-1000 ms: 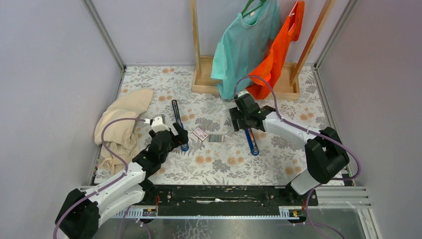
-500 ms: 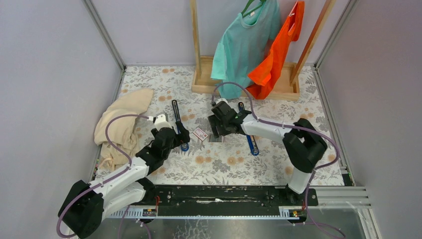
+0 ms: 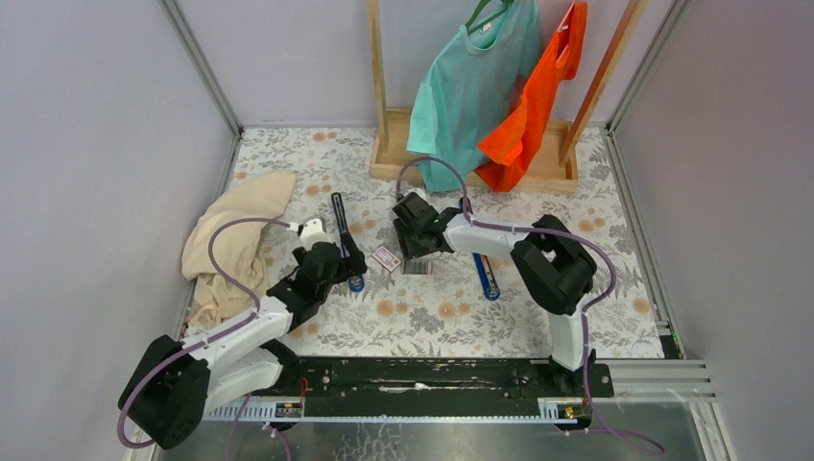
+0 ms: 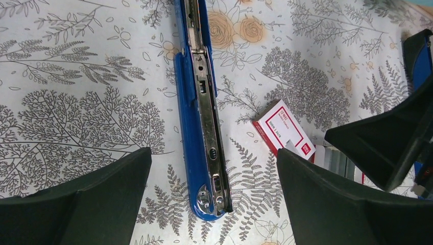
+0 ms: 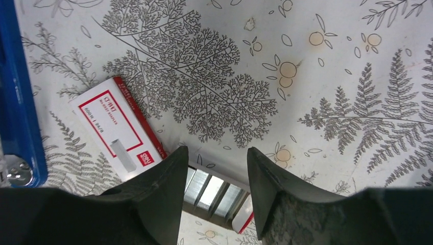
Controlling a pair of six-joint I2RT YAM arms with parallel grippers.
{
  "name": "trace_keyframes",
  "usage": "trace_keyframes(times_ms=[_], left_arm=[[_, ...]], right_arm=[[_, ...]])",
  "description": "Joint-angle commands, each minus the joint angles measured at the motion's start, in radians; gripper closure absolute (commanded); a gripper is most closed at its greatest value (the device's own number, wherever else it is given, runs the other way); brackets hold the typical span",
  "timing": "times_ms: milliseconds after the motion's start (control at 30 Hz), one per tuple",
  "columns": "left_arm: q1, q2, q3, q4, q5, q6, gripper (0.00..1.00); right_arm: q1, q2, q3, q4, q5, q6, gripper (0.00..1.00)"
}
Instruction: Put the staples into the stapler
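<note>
A blue stapler [image 4: 201, 127] lies opened out flat on the flowered table, its metal channel facing up. My left gripper [image 4: 213, 158] hovers over its near end, open wide, one finger on each side and clear of it. From above, the stapler [image 3: 347, 252] lies under that left gripper [image 3: 347, 263]. The staples [image 5: 217, 191], a silvery block in a small red-and-white tray, lie to its right. My right gripper [image 5: 217, 153] is down over them with a finger at each end and the jaws still apart. In the top view the right gripper [image 3: 415, 252] partly hides the staples [image 3: 419, 268].
A red-and-white staple box [image 5: 117, 135] lies between stapler and staples. A second blue stapler [image 3: 485, 274] lies right of the staples. Beige cloth [image 3: 235, 245] is heaped at the left wall. A wooden rack [image 3: 394, 154] with teal and orange shirts stands at the back.
The right arm has swung left from the second stapler to over the staples, and its jaws have narrowed. The left gripper has hardly moved and stays wide open.
</note>
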Motion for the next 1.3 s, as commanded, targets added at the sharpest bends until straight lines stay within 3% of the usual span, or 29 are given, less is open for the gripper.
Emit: trace_keyframes(times_ms=[0, 133, 367, 867, 1267], left_arm=[[0.009, 0.023, 0.033, -0.001, 0.010, -0.001, 0.00], [0.009, 0.024, 0.040, -0.010, 0.002, 0.005, 0.00], [0.009, 0.029, 0.044, -0.017, -0.006, 0.006, 0.00], [0.009, 0.026, 0.043, -0.012, 0.022, 0.006, 0.00], [0.009, 0.015, 0.041, -0.006, 0.038, 0.009, 0.00]], right_arm=[[0.004, 0.035, 0.061, -0.003, 0.027, -0.003, 0.49], [0.006, 0.070, 0.098, -0.052, 0.004, -0.036, 0.55], [0.021, 0.052, 0.084, -0.142, -0.028, -0.100, 0.56], [0.030, -0.128, 0.003, -0.162, -0.010, -0.094, 0.56], [0.030, -0.164, -0.086, -0.152, -0.030, 0.048, 0.76]])
